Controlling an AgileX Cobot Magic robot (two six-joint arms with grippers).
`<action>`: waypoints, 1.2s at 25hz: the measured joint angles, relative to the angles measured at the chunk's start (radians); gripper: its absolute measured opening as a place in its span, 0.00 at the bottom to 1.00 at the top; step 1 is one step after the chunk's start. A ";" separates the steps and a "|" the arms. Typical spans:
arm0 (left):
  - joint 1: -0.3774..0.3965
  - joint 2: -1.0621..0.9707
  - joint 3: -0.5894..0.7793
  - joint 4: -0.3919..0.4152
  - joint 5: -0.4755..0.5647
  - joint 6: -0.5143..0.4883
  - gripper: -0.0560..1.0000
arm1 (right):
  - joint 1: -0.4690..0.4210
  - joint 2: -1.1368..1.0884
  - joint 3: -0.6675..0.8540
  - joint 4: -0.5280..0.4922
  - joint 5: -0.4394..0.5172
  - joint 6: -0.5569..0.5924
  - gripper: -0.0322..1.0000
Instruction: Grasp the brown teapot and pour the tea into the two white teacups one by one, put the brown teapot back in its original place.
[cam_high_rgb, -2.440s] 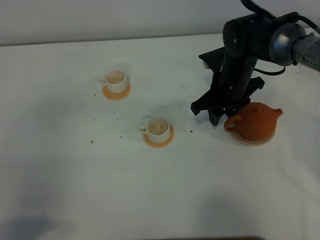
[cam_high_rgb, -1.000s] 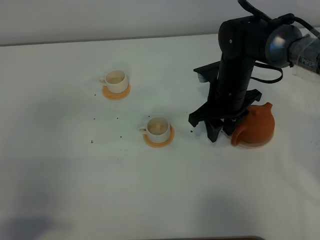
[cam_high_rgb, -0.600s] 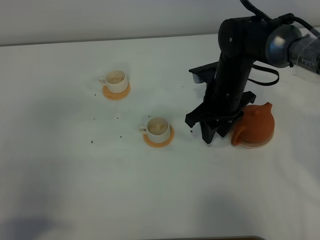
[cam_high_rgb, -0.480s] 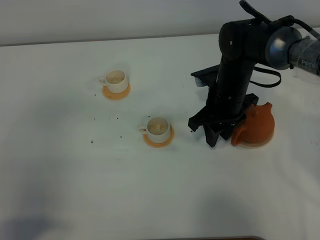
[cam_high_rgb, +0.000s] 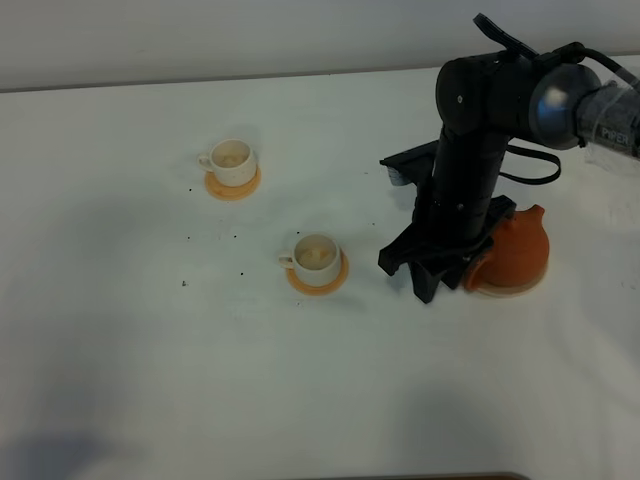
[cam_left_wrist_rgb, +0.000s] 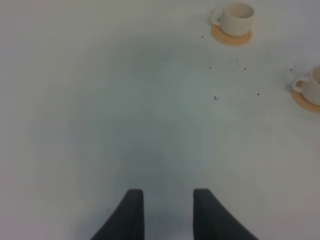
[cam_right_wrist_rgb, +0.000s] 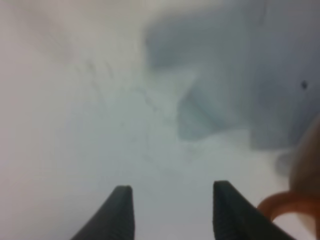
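Note:
The brown teapot (cam_high_rgb: 515, 252) sits on its pale beige coaster (cam_high_rgb: 507, 290) at the right, spout pointing to the back right. My right gripper (cam_high_rgb: 432, 286) points down at the table just left of the teapot's loop handle (cam_right_wrist_rgb: 279, 205). In the right wrist view the right gripper (cam_right_wrist_rgb: 172, 212) is open, with only bare table between its fingers and the handle off to one side. Two white teacups (cam_high_rgb: 233, 160) (cam_high_rgb: 318, 256) stand on orange coasters to the left. My left gripper (cam_left_wrist_rgb: 169, 215) hovers open over bare table, out of the exterior view.
White tabletop (cam_high_rgb: 150, 350) with a few dark specks around the cups. The right arm's black body (cam_high_rgb: 480, 130) rises behind the teapot and hides part of it. The table's back edge meets a pale wall.
The teapot turned on its coaster early on, its spout swinging from right to back right. Since then the right gripper has slid toward the front, beside the handle.

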 joint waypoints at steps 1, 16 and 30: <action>0.000 0.000 0.000 0.000 0.000 0.000 0.29 | 0.003 -0.008 0.000 -0.001 -0.022 -0.003 0.38; 0.000 0.000 0.000 0.001 0.000 0.000 0.29 | 0.003 0.021 -0.003 -0.077 0.031 0.017 0.38; 0.000 0.000 0.000 0.001 0.000 0.000 0.29 | 0.003 0.021 0.046 -0.144 0.044 0.043 0.37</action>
